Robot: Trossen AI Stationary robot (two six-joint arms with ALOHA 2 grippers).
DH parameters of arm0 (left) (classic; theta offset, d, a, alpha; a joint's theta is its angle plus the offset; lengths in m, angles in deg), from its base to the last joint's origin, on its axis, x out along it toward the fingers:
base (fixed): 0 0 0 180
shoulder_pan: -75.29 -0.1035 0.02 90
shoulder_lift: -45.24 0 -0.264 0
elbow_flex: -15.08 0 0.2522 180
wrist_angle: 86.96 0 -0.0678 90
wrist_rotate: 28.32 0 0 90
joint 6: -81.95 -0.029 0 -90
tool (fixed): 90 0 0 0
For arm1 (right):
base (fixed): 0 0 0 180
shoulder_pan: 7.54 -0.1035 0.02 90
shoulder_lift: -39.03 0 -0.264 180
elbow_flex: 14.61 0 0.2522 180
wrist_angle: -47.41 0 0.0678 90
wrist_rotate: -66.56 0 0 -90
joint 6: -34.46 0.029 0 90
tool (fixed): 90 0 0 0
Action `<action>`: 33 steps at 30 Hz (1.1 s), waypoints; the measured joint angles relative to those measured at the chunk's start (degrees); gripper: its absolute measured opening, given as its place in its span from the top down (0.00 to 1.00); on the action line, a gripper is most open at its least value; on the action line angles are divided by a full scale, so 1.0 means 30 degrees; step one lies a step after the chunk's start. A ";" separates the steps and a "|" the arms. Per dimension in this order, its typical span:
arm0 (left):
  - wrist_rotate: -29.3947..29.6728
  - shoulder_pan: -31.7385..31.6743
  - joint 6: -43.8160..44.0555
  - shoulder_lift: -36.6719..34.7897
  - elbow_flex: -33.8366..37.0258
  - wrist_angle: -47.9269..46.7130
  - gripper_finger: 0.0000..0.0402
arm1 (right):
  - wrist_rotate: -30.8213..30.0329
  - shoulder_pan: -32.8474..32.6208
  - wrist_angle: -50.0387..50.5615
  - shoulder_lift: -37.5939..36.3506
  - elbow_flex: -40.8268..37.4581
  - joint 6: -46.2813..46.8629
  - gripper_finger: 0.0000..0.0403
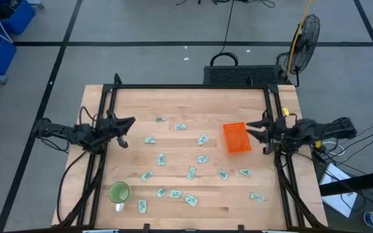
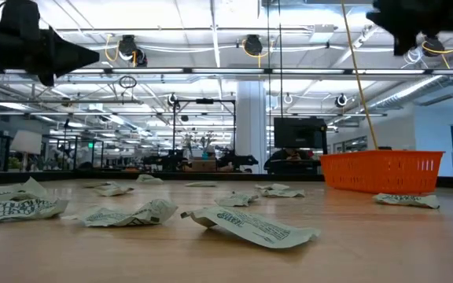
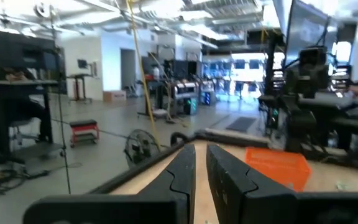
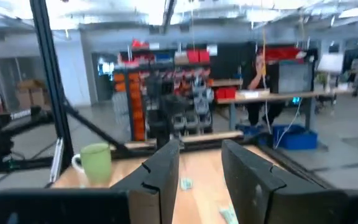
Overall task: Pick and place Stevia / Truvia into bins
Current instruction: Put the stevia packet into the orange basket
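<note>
Several pale green-and-white Stevia sachets (image 1: 162,158) lie flat and scattered over the middle and near part of the wooden table; the nearest ones (image 2: 250,226) look crumpled in the low view. The orange bin (image 1: 236,137) rests on its base right of centre, also seen as the orange tray (image 2: 382,171). My left gripper (image 1: 130,122) hovers above the left side, pointing level toward the right, with only a narrow gap between its fingers (image 3: 201,158) and nothing in it. My right gripper (image 1: 251,127) hovers just right of the bin, pointing left, open (image 4: 201,155) and empty.
A round green cup (image 1: 119,192) stands at the near left, also visible as the cup (image 4: 95,162). Black frame rails (image 1: 102,129) run along both table sides. A black case (image 1: 241,74) and a fan (image 1: 306,32) sit beyond the far edge.
</note>
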 joint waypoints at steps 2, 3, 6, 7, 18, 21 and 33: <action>0.0196 0.0000 -0.0462 -0.0003 0.0000 0.1037 0.89 | -0.0007 0.0007 0.2061 0.2231 0.2079 0.0060 0.72; 0.0188 0.0000 -0.0593 -0.0003 0.0000 0.1454 0.89 | 0.0060 -0.0006 0.2848 0.3500 0.3341 0.0113 0.72; 0.0081 0.0000 -0.0556 -0.0003 -0.0007 0.2664 0.89 | 0.0808 -0.0036 0.5795 0.7529 0.7126 0.2066 0.72; 0.0073 0.0000 -0.0453 -0.0003 -0.0007 0.2807 0.89 | 0.1451 -0.0033 0.6996 0.8923 0.8236 0.3262 0.72; -0.0012 0.0000 -0.0397 0.0007 -0.0497 0.2490 0.89 | 1.0513 -0.2548 1.7814 1.9996 1.2464 1.5006 0.72; 0.0161 0.0000 -0.0258 0.0532 -0.2008 -0.0682 0.89 | 1.0513 -0.3407 1.9891 2.1154 1.2457 1.6719 0.72; -0.0507 0.0007 0.7881 0.8750 -1.1730 -1.7348 0.89 | 0.6567 -0.5562 2.0361 2.3215 1.2464 1.9068 0.72</action>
